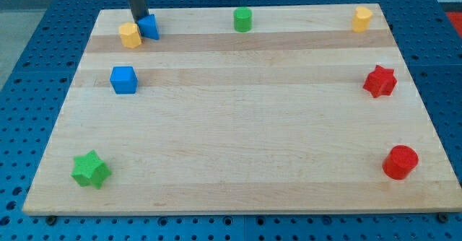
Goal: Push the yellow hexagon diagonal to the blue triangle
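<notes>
The yellow hexagon [130, 34] lies near the top left of the wooden board [238, 125]. The blue triangle [149, 27] sits right beside it, up and to its right, touching or nearly touching. My tip [138, 17] is at the top edge of the board, just above the yellow hexagon and against the upper left side of the blue triangle. The rod comes down from the view's top.
A blue cube [123, 79] lies below the hexagon. A green cylinder [242, 19] is at top middle, a yellow heart [362, 18] at top right. A red star [380, 81] and a red cylinder [400, 161] are on the right. A green star [91, 169] is at bottom left.
</notes>
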Robot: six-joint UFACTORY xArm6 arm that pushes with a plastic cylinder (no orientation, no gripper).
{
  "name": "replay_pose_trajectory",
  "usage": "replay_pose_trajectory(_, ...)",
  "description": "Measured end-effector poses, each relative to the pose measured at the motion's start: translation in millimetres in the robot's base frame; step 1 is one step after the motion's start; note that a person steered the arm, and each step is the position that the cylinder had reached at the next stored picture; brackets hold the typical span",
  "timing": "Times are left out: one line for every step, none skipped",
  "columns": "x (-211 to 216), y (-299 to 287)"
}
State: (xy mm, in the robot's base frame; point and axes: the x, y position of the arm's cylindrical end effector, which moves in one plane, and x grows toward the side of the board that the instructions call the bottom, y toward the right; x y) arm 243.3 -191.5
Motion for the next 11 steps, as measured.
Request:
replay_pose_trajectory(23.4, 26.4)
replay_pose_trajectory(49.1, 35.7)
replay_pose_trajectory(71.6, 21.3)
replay_pose_trajectory(75.5, 3.2)
replay_pose_trajectory(73.0, -21.7)
replay_pose_trajectory(65.6, -34.5)
replay_pose_trajectory(54.9, -34.6)
replay_pose_trajectory(40.5, -34.6)
replay_pose_trajectory(28.0, -34.6)
replay_pose_trajectory(21.8, -34.6)
replay_pose_trajectory(21.8, -26.2)
